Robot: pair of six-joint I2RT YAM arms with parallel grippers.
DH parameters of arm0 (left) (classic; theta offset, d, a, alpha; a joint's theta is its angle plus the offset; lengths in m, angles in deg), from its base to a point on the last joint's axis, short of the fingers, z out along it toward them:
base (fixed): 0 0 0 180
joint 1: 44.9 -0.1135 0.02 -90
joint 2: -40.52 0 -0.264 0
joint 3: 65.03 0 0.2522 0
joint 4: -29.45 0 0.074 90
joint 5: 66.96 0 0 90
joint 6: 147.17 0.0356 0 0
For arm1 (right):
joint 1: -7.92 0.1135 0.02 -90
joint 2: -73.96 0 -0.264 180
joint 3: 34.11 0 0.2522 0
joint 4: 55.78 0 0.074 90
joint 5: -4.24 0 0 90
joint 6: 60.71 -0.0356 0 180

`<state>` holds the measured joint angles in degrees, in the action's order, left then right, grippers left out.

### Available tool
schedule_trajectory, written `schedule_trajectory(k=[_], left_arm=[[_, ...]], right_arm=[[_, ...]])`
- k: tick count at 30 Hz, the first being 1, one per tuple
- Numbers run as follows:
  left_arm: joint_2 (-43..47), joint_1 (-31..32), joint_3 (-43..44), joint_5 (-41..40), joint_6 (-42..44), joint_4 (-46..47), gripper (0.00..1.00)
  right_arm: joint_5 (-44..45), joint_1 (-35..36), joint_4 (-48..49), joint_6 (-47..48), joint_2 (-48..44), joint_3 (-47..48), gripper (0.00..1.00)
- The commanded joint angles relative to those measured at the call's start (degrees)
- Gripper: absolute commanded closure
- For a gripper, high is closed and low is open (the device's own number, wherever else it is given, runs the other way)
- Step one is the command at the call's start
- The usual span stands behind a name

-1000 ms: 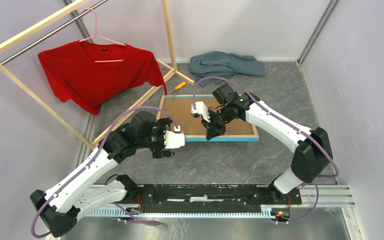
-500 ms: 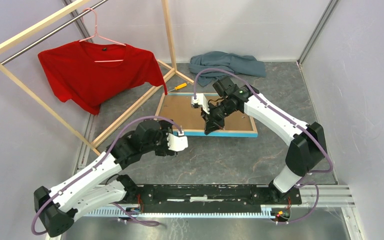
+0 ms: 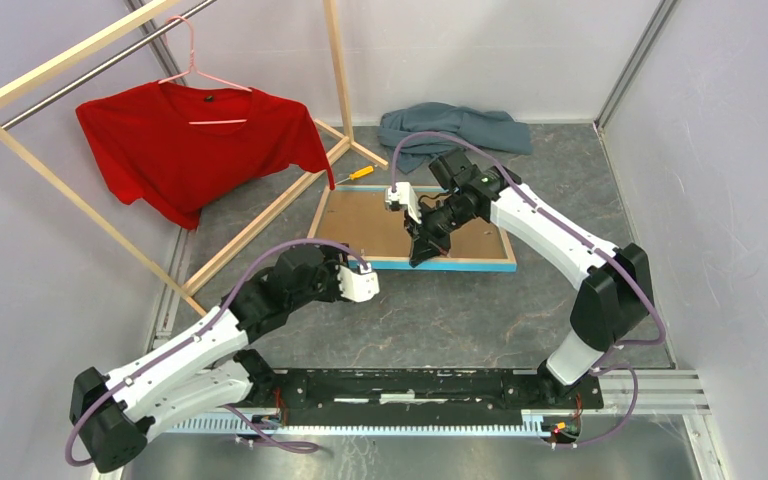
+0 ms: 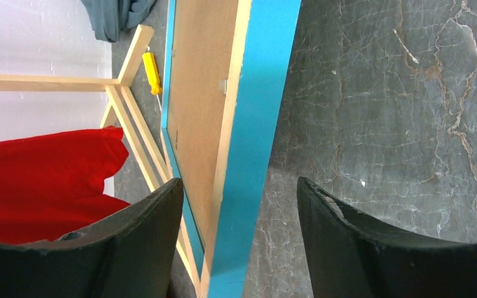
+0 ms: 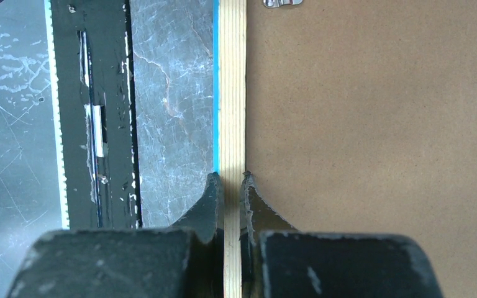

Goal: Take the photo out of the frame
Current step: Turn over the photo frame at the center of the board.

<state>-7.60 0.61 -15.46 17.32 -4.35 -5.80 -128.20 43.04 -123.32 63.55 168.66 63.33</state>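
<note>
Robot lab test cell. Pale panel walls (image 3: 40,300) box in a grey marbled bench (image 3: 480,320); two arms (image 3: 545,225) bolted to a black rail (image 3: 410,385). Clothes rack (image 3: 339,80), red shirt (image 3: 190,150) hanging on it.

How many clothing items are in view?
2: the red T-shirt hangs on the wooden rack, far left; a grey-blue cloth lies crumpled on the floor behind the frame. Others may sit off-camera.

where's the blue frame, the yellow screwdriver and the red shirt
light-blue wooden picture frame (image 3: 480,266): top view, near edge
yellow-handled screwdriver (image 3: 360,171): top view, handle
red short-sleeved t-shirt (image 3: 170,150): top view, chest
</note>
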Motion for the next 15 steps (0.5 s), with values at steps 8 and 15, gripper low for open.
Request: schedule_trajectory(k=[8, 15], left_arm=[[-2.4, 0.6, -1.5, -0.6, 2.4, 5.7, 0.32], [-4.2, 0.8, -2.1, -0.3, 2.4, 8.1, 0.49]], right_arm=[[-5.5, -0.4, 1.4, 0.3, -2.6, 3.3, 1.0], [-5.4, -0.4, 1.2, 0.9, -2.8, 2.7, 1.0]])
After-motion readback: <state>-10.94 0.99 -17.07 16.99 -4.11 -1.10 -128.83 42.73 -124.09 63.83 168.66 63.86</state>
